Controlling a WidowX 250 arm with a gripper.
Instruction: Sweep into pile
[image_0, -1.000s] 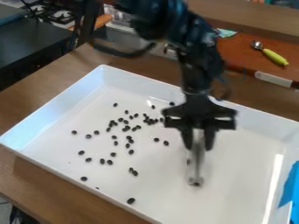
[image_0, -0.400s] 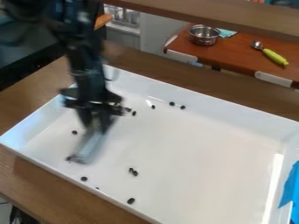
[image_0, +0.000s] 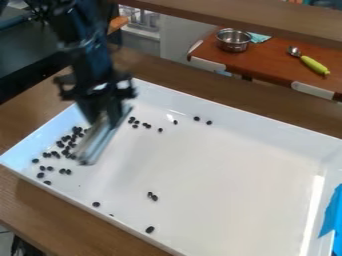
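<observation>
Beans (image_0: 61, 145) partly gathered

Camera view: tilted sweeping tool (image_0: 101, 142) is gripped by gripper (image_0: 105, 116) inside tray (image_0: 220, 165), toward image left. Most beans are loosely clustered beside it; tight pile not formed. Strays by far wall and near edge remain to be collected.

This looked like a kitchen (perhaps a mock one), with a round silvery metal bowl (image_0: 234, 44) and yellow-green-handled metal spoon (image_0: 312, 64)
</observation>
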